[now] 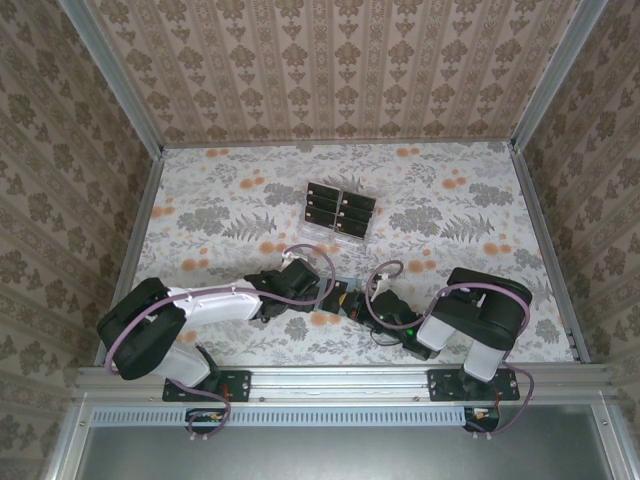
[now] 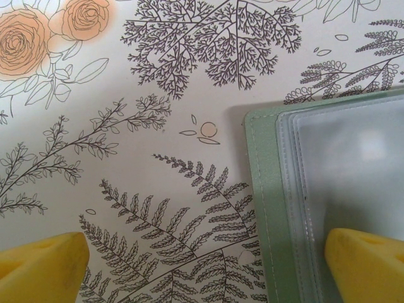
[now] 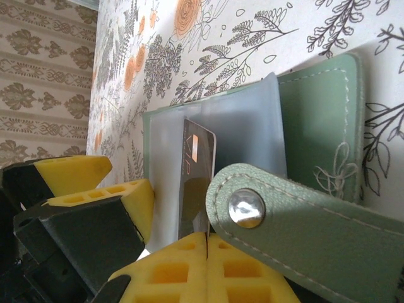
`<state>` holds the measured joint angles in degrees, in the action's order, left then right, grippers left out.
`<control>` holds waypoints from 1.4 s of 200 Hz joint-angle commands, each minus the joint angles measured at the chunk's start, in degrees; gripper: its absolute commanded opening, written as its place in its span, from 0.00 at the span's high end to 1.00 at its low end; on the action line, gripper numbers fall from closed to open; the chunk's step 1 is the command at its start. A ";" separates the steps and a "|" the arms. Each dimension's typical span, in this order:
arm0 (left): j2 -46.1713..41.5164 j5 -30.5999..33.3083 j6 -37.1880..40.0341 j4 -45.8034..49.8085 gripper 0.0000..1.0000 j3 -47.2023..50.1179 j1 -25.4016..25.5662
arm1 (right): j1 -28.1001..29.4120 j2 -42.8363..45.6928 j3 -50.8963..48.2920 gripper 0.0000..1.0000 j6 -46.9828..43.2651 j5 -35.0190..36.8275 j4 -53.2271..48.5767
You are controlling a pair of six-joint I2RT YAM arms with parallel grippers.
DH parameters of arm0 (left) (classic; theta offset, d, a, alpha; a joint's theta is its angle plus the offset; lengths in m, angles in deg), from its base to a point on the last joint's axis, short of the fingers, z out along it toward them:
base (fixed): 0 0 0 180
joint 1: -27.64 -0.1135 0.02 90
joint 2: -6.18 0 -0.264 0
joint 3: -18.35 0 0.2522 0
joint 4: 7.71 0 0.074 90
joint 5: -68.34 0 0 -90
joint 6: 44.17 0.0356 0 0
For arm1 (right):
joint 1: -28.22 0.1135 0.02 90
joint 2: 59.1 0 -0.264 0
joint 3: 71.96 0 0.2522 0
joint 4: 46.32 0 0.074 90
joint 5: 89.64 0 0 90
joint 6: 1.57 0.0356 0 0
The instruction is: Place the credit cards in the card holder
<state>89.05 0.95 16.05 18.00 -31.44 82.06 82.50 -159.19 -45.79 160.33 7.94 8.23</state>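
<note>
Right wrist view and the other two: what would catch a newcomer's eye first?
The black credit card pinched in the shut right hand stands against the frosted sleeves of the open green card holder, behind its snap strap. In the top view, a clear rack of more black cards stands at mid-table. The left hand is open, one yellow finger over the holder.

One camera hangs high behind the arms and looks down over the whole tabletop [image 1: 220,200]. The left wrist camera faces straight down, very close to the surface, and catches a corner of the holder [image 2: 262,208]. The right wrist camera looks low along the tabletop, close on that same holder.
</note>
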 commanded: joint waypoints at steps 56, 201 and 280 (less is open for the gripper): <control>-0.17 0.91 -0.29 2.73 0.00 1.53 0.42 | 0.74 -4.74 0.91 1.00 1.94 -1.23 1.48; -0.89 0.68 -0.31 2.74 0.00 1.67 0.41 | -3.51 -7.14 5.33 1.00 1.89 -10.13 -5.17; -3.64 -1.20 -0.08 4.21 0.00 -0.73 -0.67 | -9.59 1.81 12.34 0.66 -4.83 -20.21 -28.52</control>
<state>87.56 0.67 16.05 19.18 -31.07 81.97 74.61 -160.31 -36.11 160.48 -8.54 -1.14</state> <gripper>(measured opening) 0.997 0.306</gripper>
